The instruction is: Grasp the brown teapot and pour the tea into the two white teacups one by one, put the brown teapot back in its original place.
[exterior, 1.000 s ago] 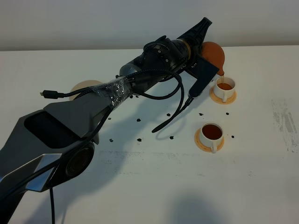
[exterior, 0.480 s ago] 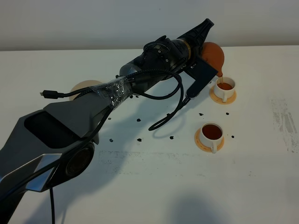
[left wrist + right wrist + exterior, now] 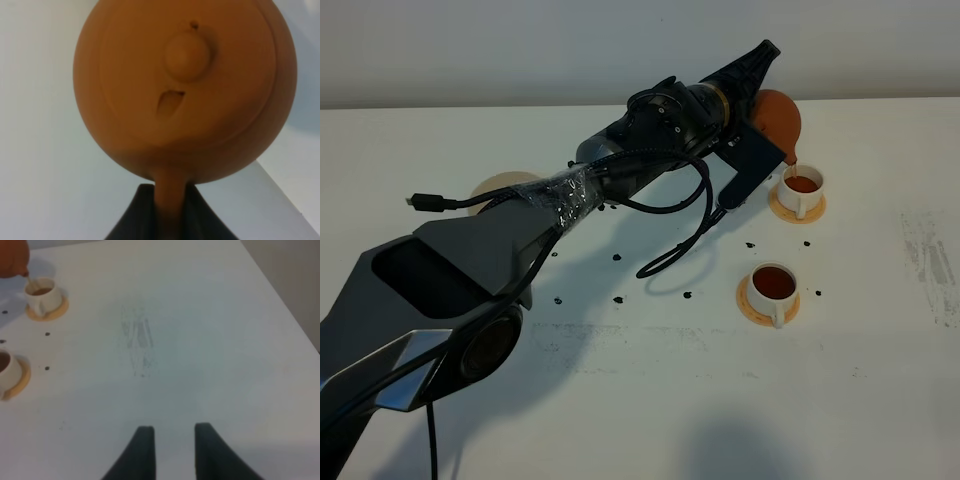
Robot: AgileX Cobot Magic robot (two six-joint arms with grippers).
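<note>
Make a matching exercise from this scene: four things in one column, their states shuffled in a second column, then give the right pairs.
Things
1. round reddish-brown clay teapot
2. far white cylindrical teacup
3. near white cylindrical teacup
4. round flat beige disc coaster

States
A. nothing standing on it
B. held tilted, pouring
C. taking the stream of tea
D. filled with tea, away from the spout

Pairs: 1-B, 2-C, 3-D, 4-A

white table [image 3: 620, 420], perhaps a pale wall [image 3: 520, 50]
</note>
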